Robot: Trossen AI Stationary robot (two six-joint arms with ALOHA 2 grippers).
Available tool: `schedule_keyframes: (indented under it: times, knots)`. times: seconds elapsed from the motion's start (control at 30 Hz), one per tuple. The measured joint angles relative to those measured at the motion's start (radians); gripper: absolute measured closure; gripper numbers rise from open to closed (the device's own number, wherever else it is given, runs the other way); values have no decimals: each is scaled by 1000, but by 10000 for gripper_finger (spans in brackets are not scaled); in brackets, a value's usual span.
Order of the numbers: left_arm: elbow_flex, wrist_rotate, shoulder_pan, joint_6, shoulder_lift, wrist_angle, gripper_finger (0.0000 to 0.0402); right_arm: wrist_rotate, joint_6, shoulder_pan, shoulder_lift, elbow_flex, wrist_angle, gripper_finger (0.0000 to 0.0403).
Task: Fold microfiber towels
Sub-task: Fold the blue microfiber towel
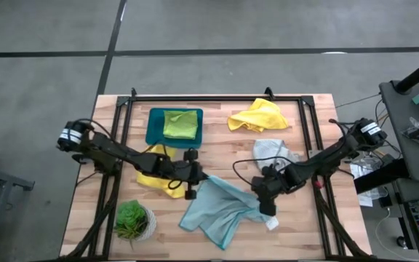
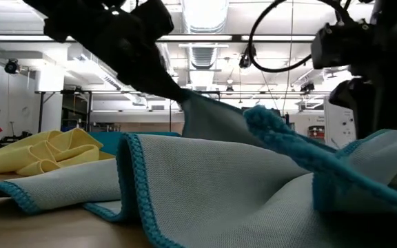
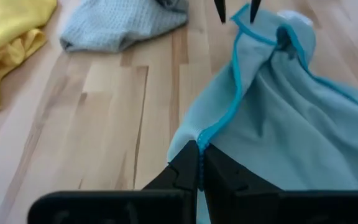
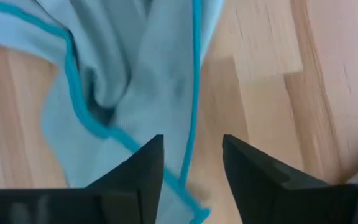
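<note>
Left gripper (image 3: 199, 165) pinches the light blue towel (image 1: 220, 209) at its teal-stitched edge; right gripper (image 4: 191, 158) stands open over the same towel.

The blue towel lies rumpled on the wooden table (image 1: 304, 233), front of centre, its left corner lifted by the clamped fingers. One yellow towel (image 1: 157, 173) sits under the left arm, another (image 1: 257, 116) at the back, a grey towel (image 1: 271, 151) near the right arm, a lime green towel (image 1: 180, 124) in the teal tray (image 1: 153, 127). A potted plant (image 1: 131, 218) stands front left.
</note>
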State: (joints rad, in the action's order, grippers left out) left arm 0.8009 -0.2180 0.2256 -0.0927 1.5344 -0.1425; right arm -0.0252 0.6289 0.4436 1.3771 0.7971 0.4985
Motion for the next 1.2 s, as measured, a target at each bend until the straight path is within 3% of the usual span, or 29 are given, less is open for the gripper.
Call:
schedule_keyframes:
  times: [0.13,0.3,0.6,0.77,0.9,1.0,1.07,1.2]
  knots:
    - [-2,0,1,-4,-29,25,401,-13,-46,12,1,-15,-7,236]
    - [4,1,6,8,-39,28,401,-176,-119,8,1,-30,-40,239]
    - [24,3,6,26,-66,27,401,-219,-331,-7,1,-60,-345,254]
    - [36,3,9,26,-121,28,402,-235,-373,-70,1,-115,-501,264]
    - [39,3,18,28,-184,24,402,-105,-421,-106,1,-142,-661,292]
    - [39,4,24,29,-233,27,402,-75,-471,-110,0,-143,-679,337]
    - [39,3,25,30,-269,27,402,-72,-517,-110,-18,-129,-633,377]
    - [39,4,25,30,-348,59,402,-124,-586,-110,-80,-50,-452,392]
